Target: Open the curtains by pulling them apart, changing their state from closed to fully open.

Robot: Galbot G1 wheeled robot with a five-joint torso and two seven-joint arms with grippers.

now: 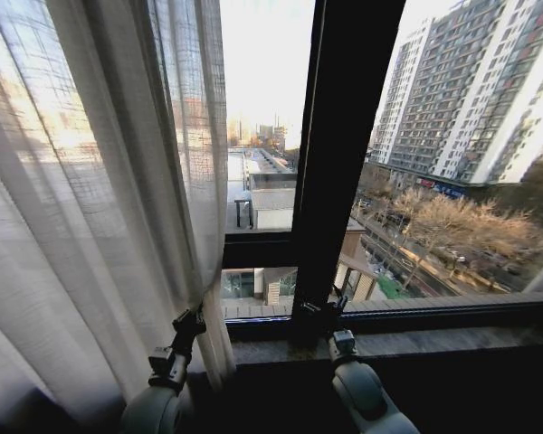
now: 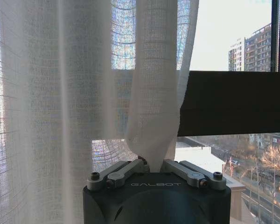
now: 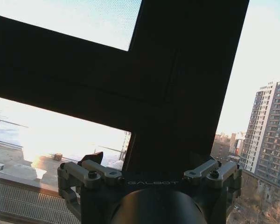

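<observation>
Head view: the left gripper [image 1: 192, 318] is pinching the inner edge of the tall sheer white curtain [image 1: 100, 208] low down, just above the grey stone window sill [image 1: 434, 342]. The loosely woven, see-through fabric is hanging in long vertical pleats over the left part of the window, with the glass to its right already bare. To do this step well, I judge the arm should be carrying the fabric sideways towards the robot's left, keeping the pull level so the hem is not dragging under the sill edge or slipping out of the grip. The right gripper [image 1: 319, 316] is sitting at the foot of the black window frame bar [image 1: 344, 145], touching no fabric.

Left wrist view: the fingers [image 2: 141, 164] are clamped on a gathered fold of the curtain [image 2: 46, 116], which is bunching into a narrow neck at the jaws and fanning out above. City buildings are showing faintly through the weave.

Right wrist view: the right gripper's fingers [image 3: 94, 167] are spread wide and holding nothing, facing the dark frame bar [image 3: 177, 79].
</observation>
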